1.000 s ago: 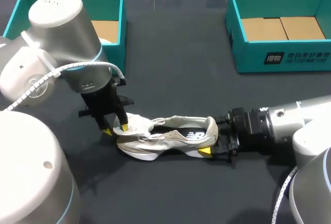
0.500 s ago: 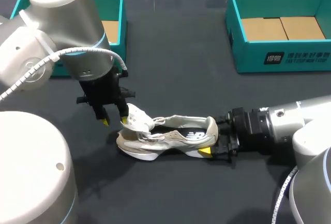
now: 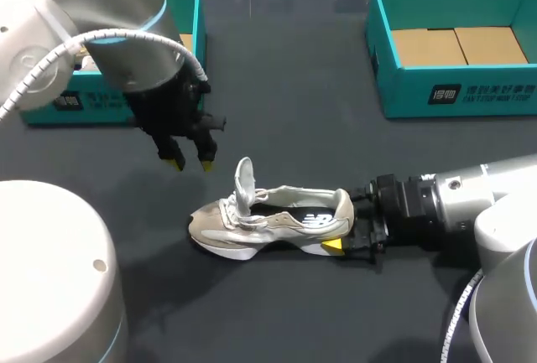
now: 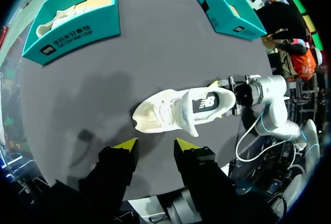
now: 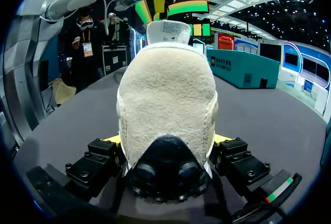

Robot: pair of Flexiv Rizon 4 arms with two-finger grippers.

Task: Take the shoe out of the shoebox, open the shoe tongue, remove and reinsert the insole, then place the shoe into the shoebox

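Observation:
A beige sneaker (image 3: 277, 222) stands on its sole on the dark table, toe to the left. Its tongue (image 3: 244, 180) is pulled up and stands upright. My right gripper (image 3: 342, 225) comes in low from the right and is shut on the heel. In the right wrist view the heel (image 5: 165, 100) fills the space between the yellow tips of the right gripper (image 5: 166, 141), and the tongue (image 5: 168, 30) shows above it. My left gripper (image 3: 190, 163) hangs open and empty above and left of the toe. In the left wrist view the sneaker (image 4: 176, 111) lies ahead of the left gripper (image 4: 156, 144).
A teal shoebox (image 3: 195, 32) sits at the back left, partly hidden by my left arm; the left wrist view shows another shoe (image 4: 54, 21) in it. A second teal box (image 3: 453, 95) with a cardboard floor stands at the back right.
My left gripper let go of the tongue and rose up and back from the toe. The tongue now stands upright. The right arm and the shoe's body have not moved.

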